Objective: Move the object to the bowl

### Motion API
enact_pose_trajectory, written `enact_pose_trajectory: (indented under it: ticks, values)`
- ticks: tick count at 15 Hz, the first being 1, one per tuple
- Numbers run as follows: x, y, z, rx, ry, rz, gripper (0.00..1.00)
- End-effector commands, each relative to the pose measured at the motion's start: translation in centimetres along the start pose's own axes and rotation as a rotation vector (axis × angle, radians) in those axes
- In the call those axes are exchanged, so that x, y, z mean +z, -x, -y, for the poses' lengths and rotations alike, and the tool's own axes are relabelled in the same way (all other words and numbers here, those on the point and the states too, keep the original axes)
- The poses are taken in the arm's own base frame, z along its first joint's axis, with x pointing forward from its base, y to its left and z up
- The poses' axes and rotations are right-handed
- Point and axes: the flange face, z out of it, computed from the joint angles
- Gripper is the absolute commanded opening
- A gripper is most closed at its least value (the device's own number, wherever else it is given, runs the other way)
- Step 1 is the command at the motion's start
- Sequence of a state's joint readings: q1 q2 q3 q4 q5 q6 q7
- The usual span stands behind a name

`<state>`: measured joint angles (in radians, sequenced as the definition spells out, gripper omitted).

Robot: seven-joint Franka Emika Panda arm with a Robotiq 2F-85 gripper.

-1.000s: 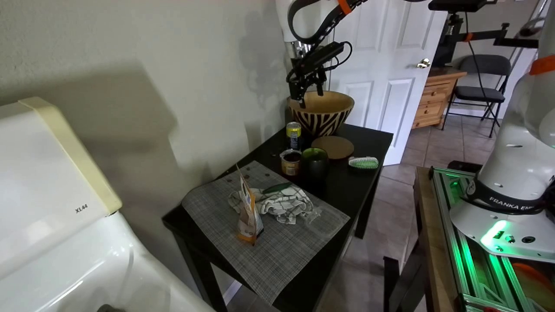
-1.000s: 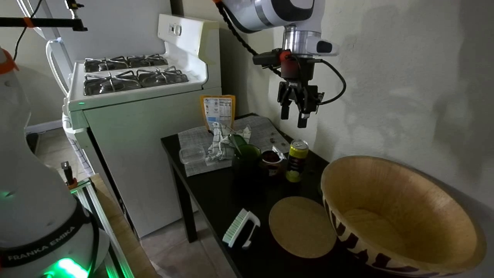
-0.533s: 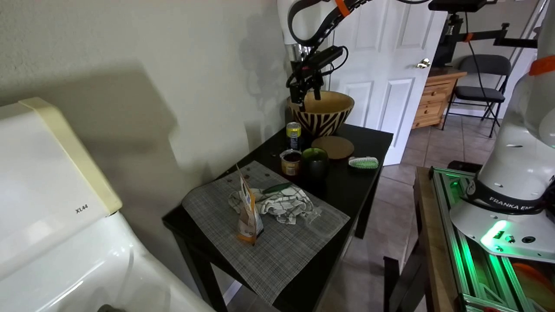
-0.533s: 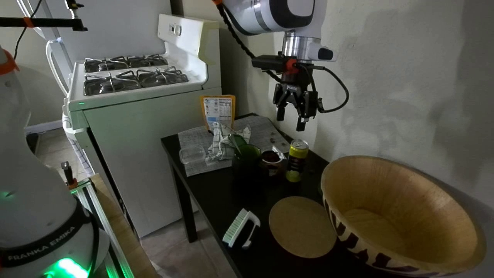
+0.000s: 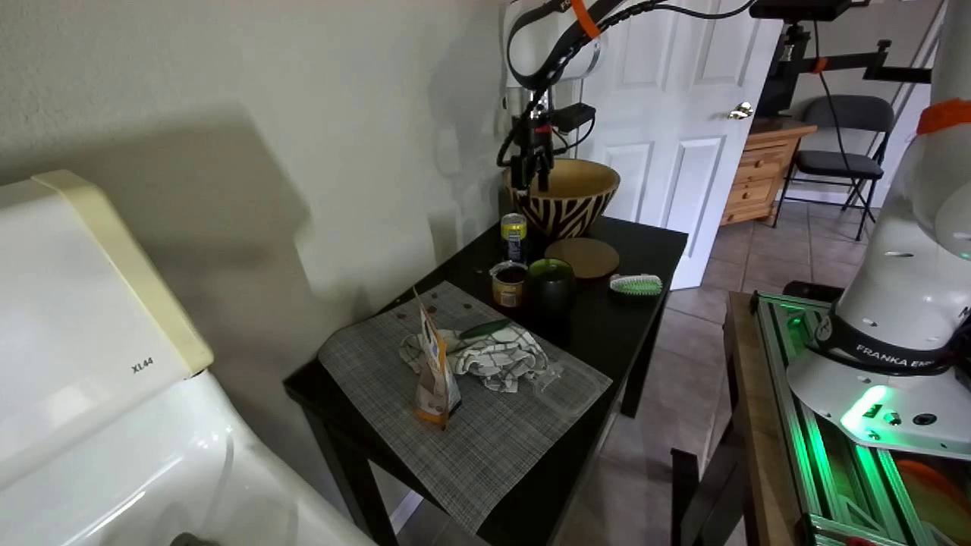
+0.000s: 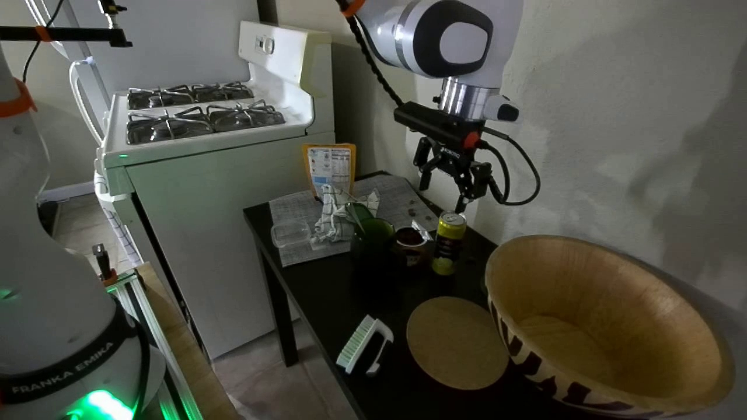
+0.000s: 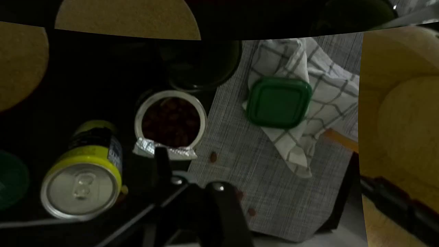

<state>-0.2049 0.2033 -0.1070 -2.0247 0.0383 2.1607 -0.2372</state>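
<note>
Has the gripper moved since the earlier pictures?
Yes, downward: in an exterior view the gripper hangs lower in the picture relative to the bowl, which has not moved.

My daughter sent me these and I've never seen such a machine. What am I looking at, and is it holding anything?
You're seeing a white robot arm with a black claw, the gripper, at its end. Two pictures look from outside the robot; the dim one, split by seams, looks down from its wrist. On the dark table are a large patterned bowl, a round board, a brush and a checked cloth, among other things. The gripper's jaws stand apart with nothing visible between them, so it seems to hold nothing.
</note>
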Motion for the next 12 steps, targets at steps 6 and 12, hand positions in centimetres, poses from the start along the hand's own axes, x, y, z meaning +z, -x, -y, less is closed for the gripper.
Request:
enact_pose_trajectory:
  ticks: [6, 12]
  values:
    - [1.1, -0.8, 0.1, -0.029, -0.043, -0.046, 1.00]
    - [3.8, -2.6, 0.0, -0.052, -0.048, -0.157, 1.00]
